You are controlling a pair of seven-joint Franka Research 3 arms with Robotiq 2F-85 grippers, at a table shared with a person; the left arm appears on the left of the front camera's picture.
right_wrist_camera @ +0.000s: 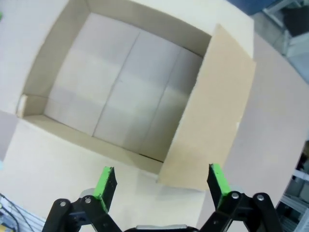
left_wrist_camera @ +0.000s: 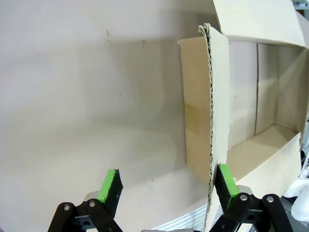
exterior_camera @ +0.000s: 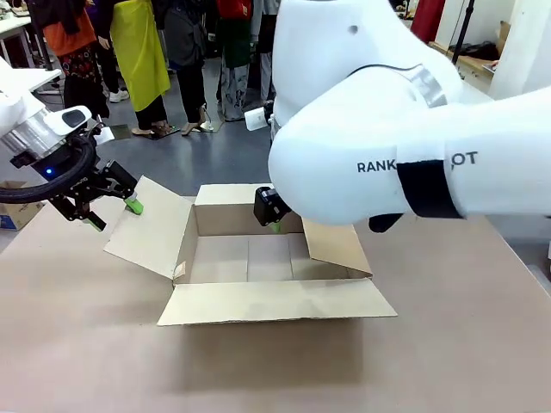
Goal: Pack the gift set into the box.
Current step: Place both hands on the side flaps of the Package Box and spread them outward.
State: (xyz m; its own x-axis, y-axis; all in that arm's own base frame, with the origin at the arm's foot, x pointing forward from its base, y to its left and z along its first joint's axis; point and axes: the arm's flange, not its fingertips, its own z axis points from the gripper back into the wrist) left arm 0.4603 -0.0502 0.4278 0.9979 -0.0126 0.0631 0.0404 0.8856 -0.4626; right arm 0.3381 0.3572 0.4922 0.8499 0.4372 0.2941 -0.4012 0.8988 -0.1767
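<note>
Cardboard box (exterior_camera: 258,258) open, three flaps out, right one folded in, mid-table. Left gripper (exterior_camera: 112,215) at its 9 o'clock, fingers spread, left flap (left_wrist_camera: 218,96) edge touching one pad. Right gripper (right_wrist_camera: 161,181) at 12 o'clock, fingers spread.

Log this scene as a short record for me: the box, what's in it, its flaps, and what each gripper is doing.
box: brown carton, open, on the table
contents: nothing, bare cardboard floor
flaps: four, three open, the right one folded in
left gripper: open, astride the edge of the left flap
right gripper: open, above the box's far right side, holding nothing
</note>
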